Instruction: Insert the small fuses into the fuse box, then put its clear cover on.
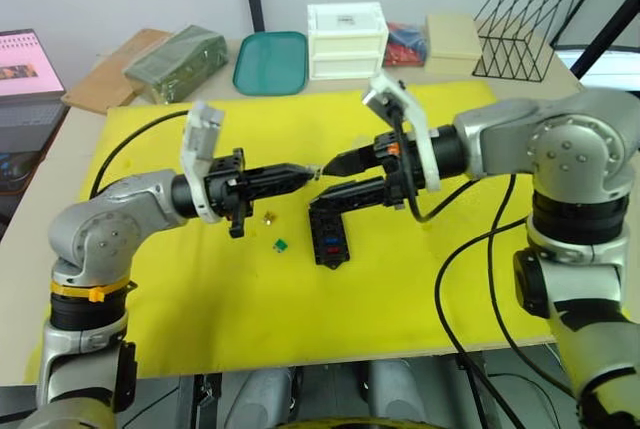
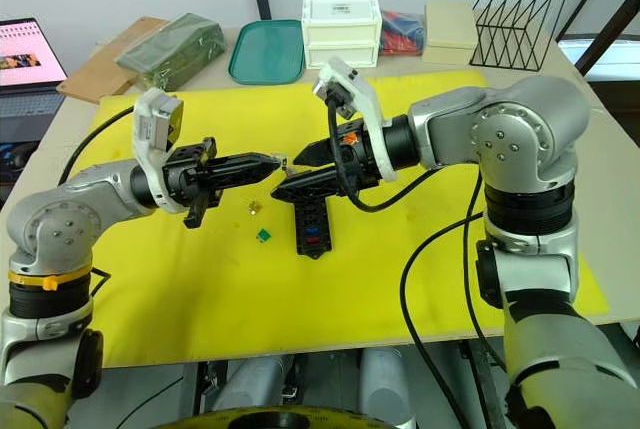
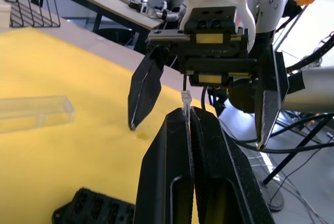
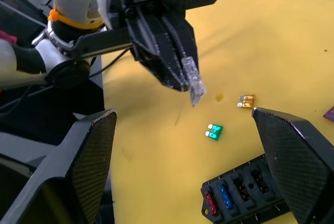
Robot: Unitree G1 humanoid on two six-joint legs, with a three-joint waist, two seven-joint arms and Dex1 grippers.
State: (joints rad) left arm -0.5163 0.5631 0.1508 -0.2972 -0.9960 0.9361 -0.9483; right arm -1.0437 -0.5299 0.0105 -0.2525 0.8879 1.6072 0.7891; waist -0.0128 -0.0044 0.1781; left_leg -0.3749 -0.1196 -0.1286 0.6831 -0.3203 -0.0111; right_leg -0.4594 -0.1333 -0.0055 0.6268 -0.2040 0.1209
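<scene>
Head views: my left gripper [image 2: 278,161] and right gripper [image 2: 290,175] meet tip to tip above the yellow mat [image 2: 150,279]; the fuse box [image 2: 311,225] lies on it just under the right gripper, with a green fuse [image 2: 263,236] and an amber fuse [image 2: 254,207] loose beside it. Left wrist view: my fingers are pressed together, pinching a clear grey fuse [image 3: 186,98] at the tips; the clear cover [image 3: 32,113] lies apart on the mat. Right wrist view: my fingers [image 4: 91,156] stand spread wide around that fuse; red and blue fuses are seated in the box. Step, as I judge it: hand-over before insertion. Next call: close squarely on the fuse body.
</scene>
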